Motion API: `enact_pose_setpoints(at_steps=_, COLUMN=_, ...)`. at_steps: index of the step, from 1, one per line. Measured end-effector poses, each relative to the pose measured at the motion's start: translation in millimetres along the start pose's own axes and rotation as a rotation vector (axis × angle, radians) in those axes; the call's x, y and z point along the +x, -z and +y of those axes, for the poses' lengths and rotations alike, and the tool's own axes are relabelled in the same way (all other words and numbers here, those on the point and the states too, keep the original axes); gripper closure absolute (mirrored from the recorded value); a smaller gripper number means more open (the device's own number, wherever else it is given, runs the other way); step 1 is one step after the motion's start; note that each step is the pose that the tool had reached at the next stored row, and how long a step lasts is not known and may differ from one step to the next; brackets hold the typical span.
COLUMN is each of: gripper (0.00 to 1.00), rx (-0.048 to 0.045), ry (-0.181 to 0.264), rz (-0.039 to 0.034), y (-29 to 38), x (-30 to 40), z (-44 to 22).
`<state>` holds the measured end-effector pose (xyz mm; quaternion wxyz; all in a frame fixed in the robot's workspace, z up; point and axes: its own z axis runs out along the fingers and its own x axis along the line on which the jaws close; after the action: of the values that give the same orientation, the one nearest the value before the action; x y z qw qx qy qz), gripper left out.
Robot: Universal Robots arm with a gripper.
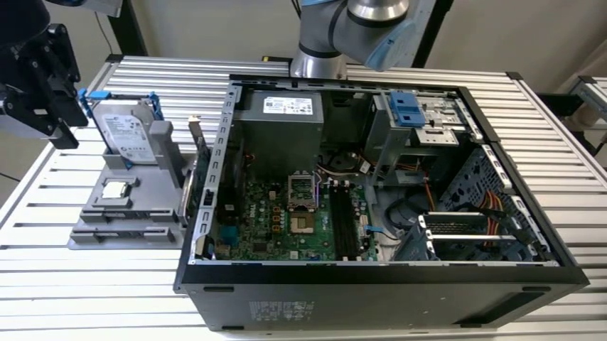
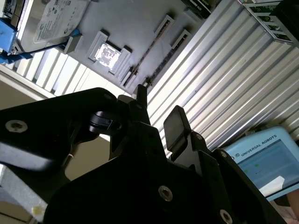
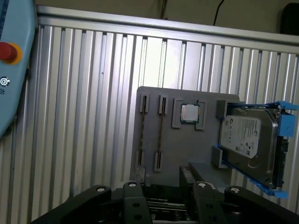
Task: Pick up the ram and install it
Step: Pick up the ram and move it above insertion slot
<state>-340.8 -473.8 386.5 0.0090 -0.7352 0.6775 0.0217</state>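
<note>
Jaws parted, poised near grey holder [image 3: 196, 144], hard drive [image 3: 245, 140] upright in it

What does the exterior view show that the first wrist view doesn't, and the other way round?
The exterior view adds the open computer case with its motherboard and power supply, and the arm. The first wrist view adds the blue teach pendant with its red button. Both share the grey holder, the hard drive in its blue frame, the processor chip, the slatted table and the gripper, close by the holder.
</note>
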Motion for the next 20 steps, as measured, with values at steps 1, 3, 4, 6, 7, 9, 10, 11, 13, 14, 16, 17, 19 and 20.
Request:
enact_pose_setpoints(at_steps=1, gripper=0.0, rx=0.0, ry=0.0, rz=0.0, y=0.0, x=0.0, z=0.0)
enact_pose_setpoints(at_steps=3, gripper=0.0, rx=0.0, ry=0.0, rz=0.0, y=0.0, x=0.0, z=0.0)
enact_pose_setpoints(at_steps=4, gripper=0.0, rx=0.0, ry=0.0, rz=0.0, y=0.0, x=0.0, z=0.0)
enact_pose_setpoints(at_steps=6, gripper=0.0, rx=0.0, ry=0.0, rz=-0.0001, y=0.0, x=0.0, z=0.0)
enact_pose_setpoints(at_steps=7, gripper=0.0, rx=0.0, ry=0.0, rz=0.0, y=0.0, x=0.0, z=0.0)
enact_pose_setpoints(at_steps=9, gripper=0.0, rx=0.0, ry=0.0, rz=0.0005, y=-0.8, x=0.0, z=-0.1)
enact_pose_setpoints(at_steps=10, gripper=0.0, rx=-0.0002, ry=0.0, rz=0.0009, y=-1.4, x=0.1, z=-0.1)
enact_pose_setpoints(at_steps=11, gripper=0.0, rx=-0.0001, ry=0.0, rz=0.0011, y=-2.2, x=0.1, z=-0.1)
enact_pose_setpoints(at_steps=13, gripper=0.0, rx=-0.0001, ry=-0.001, rz=0.0012, y=-3.6, x=0.1, z=-0.1)
enact_pose_setpoints(at_steps=14, gripper=0.0, rx=0.0, ry=-0.003, rz=0.0014, y=-4.5, x=0.1, z=-0.1)
enact_pose_setpoints(at_steps=16, gripper=0.0, rx=0.0002, ry=-0.01, rz=0.0023, y=-6.6, x=0.2, z=-0.1)
enact_pose_setpoints(at_steps=17, gripper=0.0, rx=0.0003, ry=-0.013, rz=0.0032, y=-7.6, x=0.2, z=-0.1)
enact_pose_setpoints(at_steps=19, gripper=0.0, rx=0.0001, ry=-0.015, rz=0.0048, y=-9.3, x=0.1, z=-0.2)
enact_pose_setpoints(at_steps=20, gripper=0.0, rx=0.0002, ry=-0.015, rz=0.0052, y=-10.0, x=0.1, z=-0.2)
